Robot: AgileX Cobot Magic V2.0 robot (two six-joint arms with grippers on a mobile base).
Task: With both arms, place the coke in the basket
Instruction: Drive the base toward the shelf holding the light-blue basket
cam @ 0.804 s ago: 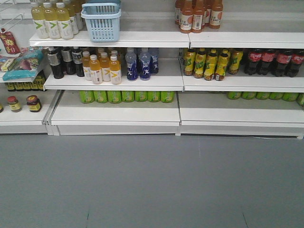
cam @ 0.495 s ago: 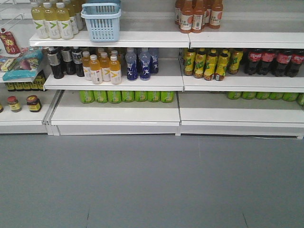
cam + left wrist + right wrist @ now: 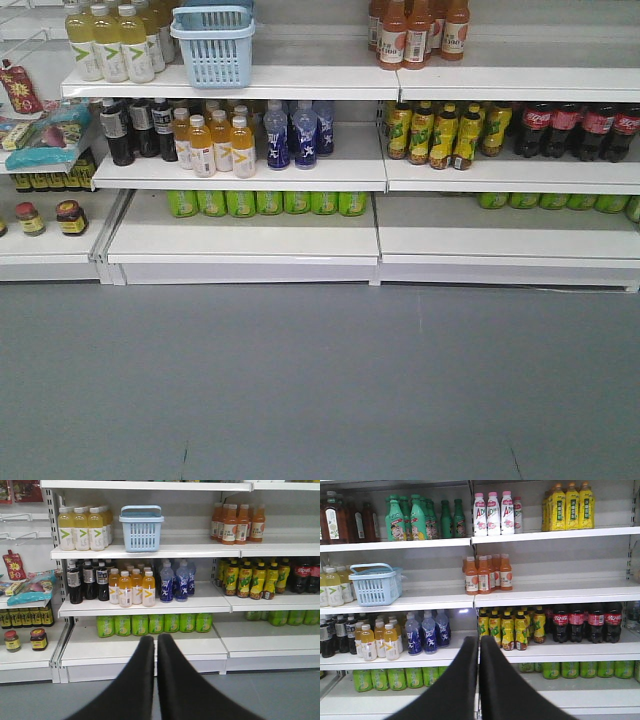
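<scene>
Several coke bottles (image 3: 577, 130) with red labels stand at the right end of the middle shelf; they also show in the right wrist view (image 3: 583, 622) and at the right edge of the left wrist view (image 3: 302, 576). The pale blue basket (image 3: 214, 45) stands on the upper shelf at the left, also seen in the left wrist view (image 3: 141, 528) and the right wrist view (image 3: 375, 584). My left gripper (image 3: 156, 642) is shut and empty, well back from the shelves. My right gripper (image 3: 478, 644) is shut and empty too. Neither arm shows in the front view.
Orange-juice bottles (image 3: 215, 143), blue-labelled bottles (image 3: 297, 133) and yellow-labelled bottles (image 3: 440, 133) share the middle shelf. Green cans stand on the bottom shelf. Orange drinks (image 3: 417, 32) stand at the upper right. Grey floor (image 3: 320, 380) lies before the shelves.
</scene>
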